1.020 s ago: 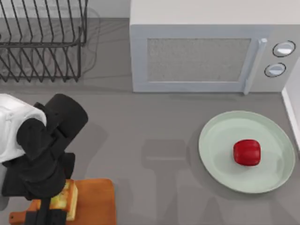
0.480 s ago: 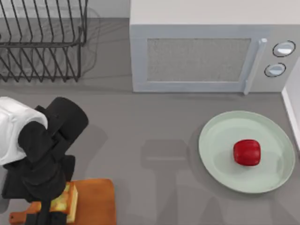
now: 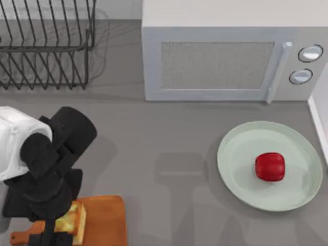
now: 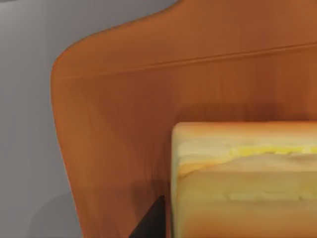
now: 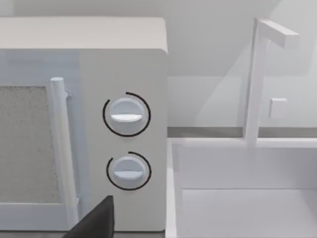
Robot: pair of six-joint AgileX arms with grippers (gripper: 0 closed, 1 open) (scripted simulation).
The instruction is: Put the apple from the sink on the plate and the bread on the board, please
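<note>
Bread on the board under the left gripper, apple on the plate.

The left gripper (image 3: 54, 233) hangs over the bread (image 3: 76, 221) at the table's left front corner; whether its fingers grip the chunk or stand apart I cannot tell. The bread rests on the board (image 3: 105, 220), whose right half lies bare. In the left wrist view the bread (image 4: 242, 178) sits well inside the board (image 4: 124, 124) edge, one dark fingertip (image 4: 148, 223) beside it. The apple (image 3: 270, 166) lies near the middle of the plate (image 3: 241, 154) at the right. Behind stand the microwave (image 3: 225, 51) and the dish rack (image 3: 46, 46), with open grey table (image 3: 164, 148) between board and plate. The right wrist view faces the microwave (image 5: 124, 74) dials, the sink (image 5: 237, 198) and the faucet (image 5: 257, 79).
</note>
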